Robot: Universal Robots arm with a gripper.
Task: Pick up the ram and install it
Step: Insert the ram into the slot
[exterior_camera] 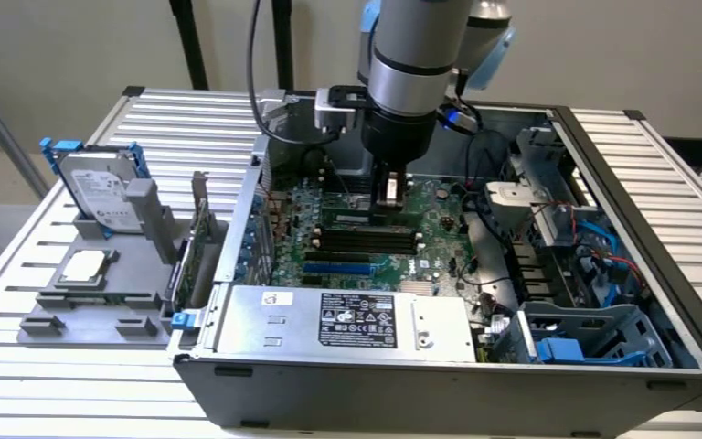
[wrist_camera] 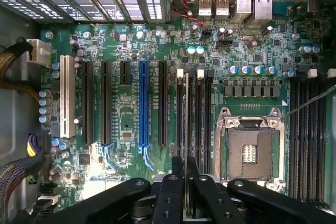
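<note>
The ram (wrist_camera: pixel 186 129) shows edge-on in the wrist view as a thin stick standing between my fingers (wrist_camera: pixel 170 198). It runs along the black memory slots (wrist_camera: pixel 195 114) with white latches, beside the open processor socket (wrist_camera: pixel 249 153). My gripper (wrist_camera: pixel 186 195) is shut on the ram. In the exterior view the gripper (exterior_camera: pixel 388 212) hangs inside the open computer case (exterior_camera: pixel 449 380), low over the green motherboard (exterior_camera: pixel 326 206), just above the row of black memory slots (exterior_camera: pixel 369 240). The ram (exterior_camera: pixel 388 194) is partly hidden by the fingers there. I cannot tell whether its lower edge touches a slot.
A grey fixture (exterior_camera: pixel 95 311) at the exterior view's left holds a hard drive (exterior_camera: pixel 98 190), an upright expansion card (exterior_camera: pixel 201 233) and a square silver processor chip (exterior_camera: pixel 87 266). A power supply (exterior_camera: pixel 351 320) fills the case's near side. A drive cage and cables (exterior_camera: pixel 570 229) crowd the exterior view's right.
</note>
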